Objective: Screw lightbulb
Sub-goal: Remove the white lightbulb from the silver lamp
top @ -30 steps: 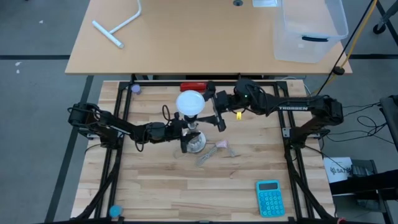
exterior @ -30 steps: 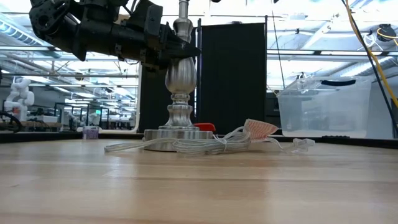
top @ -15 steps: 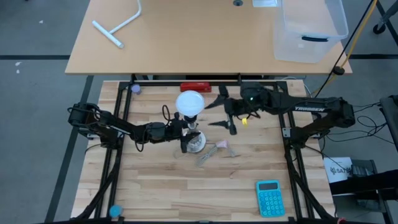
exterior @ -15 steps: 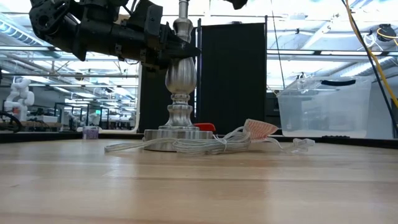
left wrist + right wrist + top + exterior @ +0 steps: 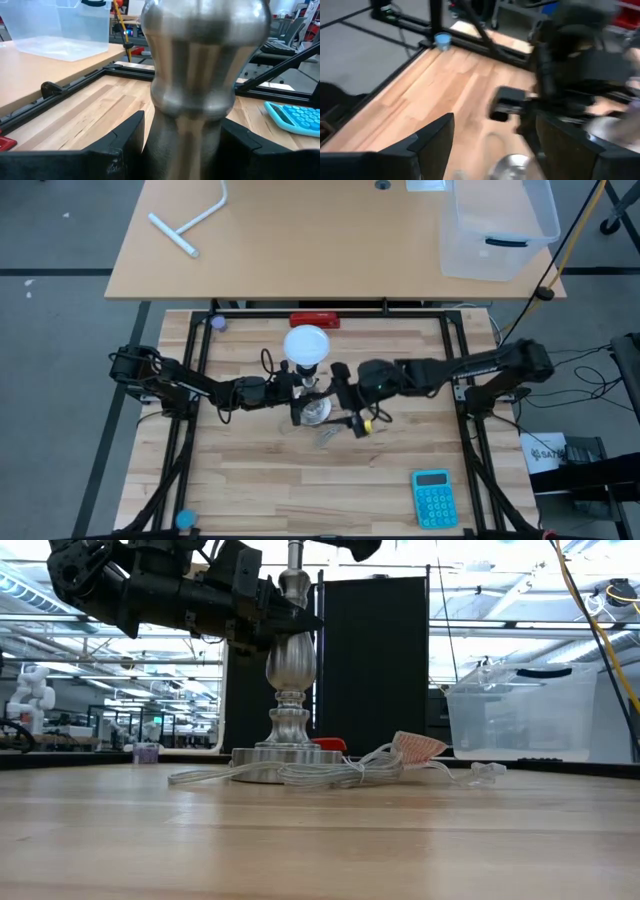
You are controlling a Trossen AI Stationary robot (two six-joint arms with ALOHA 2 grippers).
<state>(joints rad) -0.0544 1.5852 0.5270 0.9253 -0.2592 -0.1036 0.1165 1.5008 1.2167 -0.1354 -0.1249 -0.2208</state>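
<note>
The white lightbulb sits on top of the upright silver lamp stand, whose round foot rests on the table. The bulb is above the top of the low view. My left gripper is shut on the stand's stem. My right gripper is open and empty just right of the stand, above the clear cord; its spread fingers show in the right wrist view. My left gripper pinches the stand's silver stem between its two fingers, below the stem's bulge. The fingers come level from the table's left and lie across the stem. The stand is upright with its foot on the table.
A clear cord with a pink piece lies right of the foot. A red object lies at the far edge, a teal calculator at the near right. A clear bin and a white pipe are on the far table.
My right gripper has drawn back from beside the bulb toward the table's right edge, then swung toward the near edge and down to just right of the stand, staying open. The bulb, the stand and my left gripper have kept still.
</note>
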